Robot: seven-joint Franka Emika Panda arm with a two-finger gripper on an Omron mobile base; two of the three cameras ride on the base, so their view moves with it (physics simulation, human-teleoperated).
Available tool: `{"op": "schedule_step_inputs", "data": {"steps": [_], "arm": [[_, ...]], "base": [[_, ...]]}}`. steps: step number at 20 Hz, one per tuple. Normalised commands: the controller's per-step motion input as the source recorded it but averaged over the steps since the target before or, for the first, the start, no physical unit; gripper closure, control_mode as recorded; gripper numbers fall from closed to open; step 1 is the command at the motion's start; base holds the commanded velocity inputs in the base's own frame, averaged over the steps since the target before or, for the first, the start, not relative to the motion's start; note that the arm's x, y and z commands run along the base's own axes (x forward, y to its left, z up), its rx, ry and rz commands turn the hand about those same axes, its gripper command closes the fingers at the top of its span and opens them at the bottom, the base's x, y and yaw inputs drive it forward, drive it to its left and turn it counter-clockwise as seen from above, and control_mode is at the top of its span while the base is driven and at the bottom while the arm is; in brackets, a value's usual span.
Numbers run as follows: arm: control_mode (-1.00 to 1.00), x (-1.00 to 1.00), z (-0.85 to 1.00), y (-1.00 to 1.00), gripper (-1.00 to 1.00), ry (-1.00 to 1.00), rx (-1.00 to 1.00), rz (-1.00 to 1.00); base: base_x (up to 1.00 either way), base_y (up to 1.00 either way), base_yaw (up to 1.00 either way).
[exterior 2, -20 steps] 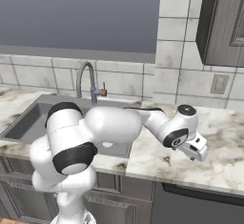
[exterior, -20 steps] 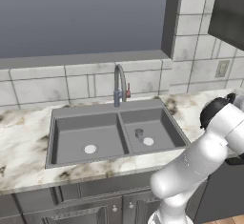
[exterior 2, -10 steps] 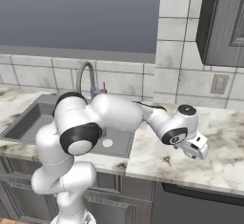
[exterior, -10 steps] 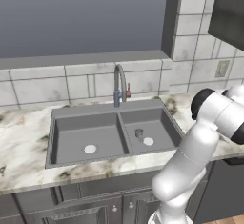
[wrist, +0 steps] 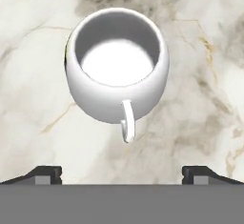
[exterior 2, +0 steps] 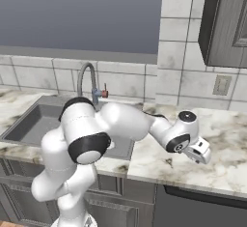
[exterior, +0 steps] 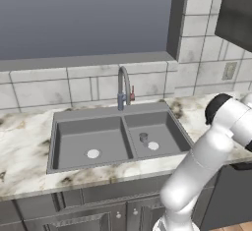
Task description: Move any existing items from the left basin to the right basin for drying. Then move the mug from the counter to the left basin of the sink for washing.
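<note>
the gripper (wrist: pixel 122 173) hangs with its fingertips (wrist: pixel 45 173) spread wide at the bottom corners of the hand view, nothing between them. just above, upper centre, the mug (wrist: pixel 117 65) stands upright on the counter (wrist: pixel 205 99), handle toward the camera. the right base view places the gripper (exterior 2: pixel 198 150) at right of centre over the marble. farther back, the left base view shows the left basin (exterior: pixel 89 139) and, in the right basin (exterior: pixel 158 129), a small dark cylinder (exterior: pixel 143 137).
</note>
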Motion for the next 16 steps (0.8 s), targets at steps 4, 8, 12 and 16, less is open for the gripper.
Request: {"op": "schedule_step_inputs", "data": {"steps": [4,8,12,16], "arm": [[-1.00,0.20,0.00,-0.20,-1.00,0.00,0.00,0.00],[-1.00,0.11,0.00,-0.18,-1.00,0.00,0.01,0.00],[-1.00,0.05,0.00,-0.04,1.00,0.00,0.00,0.00],[-1.00,0.03,-0.10,0.00,1.00,0.00,0.00,0.00]], "base": [[0.00,0.00,0.00],[0.00,0.00,0.00],[0.00,0.00,0.00],[0.00,0.00,0.00]]}}
